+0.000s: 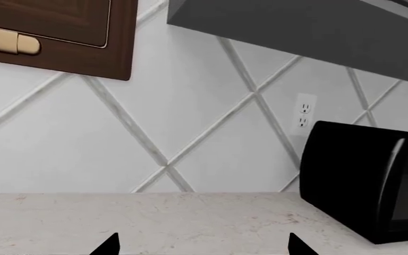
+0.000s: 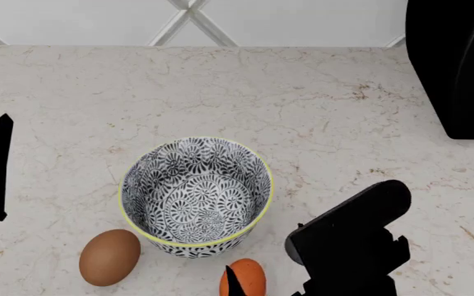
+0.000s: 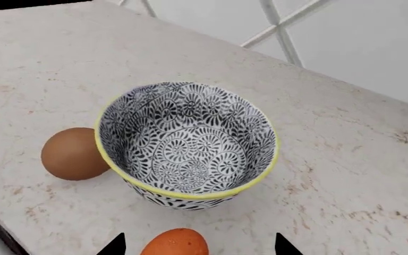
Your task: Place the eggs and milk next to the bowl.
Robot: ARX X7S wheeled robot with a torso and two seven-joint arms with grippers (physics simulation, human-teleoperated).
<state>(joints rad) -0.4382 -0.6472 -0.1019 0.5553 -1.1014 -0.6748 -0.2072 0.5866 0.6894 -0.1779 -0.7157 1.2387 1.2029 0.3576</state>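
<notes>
Head view showed two eggs at the near edge of the counter: one orange egg just near of the bowl, and one brown egg at the bowl's near-left, close beside it. The right gripper hovered over the orange egg; its fingertips stood apart on either side of the egg, with no contact visible. One bowl, patterned black and white with a yellow rim, stood upright and held nothing. No milk appeared in any view. The left gripper was out at the left, and its two tips stood wide apart over bare counter, holding nothing. Farther right, one black appliance sat against the tiled wall. On that wall were one outlet, one brown cabinet with a brass handle, and one grey hood.
</notes>
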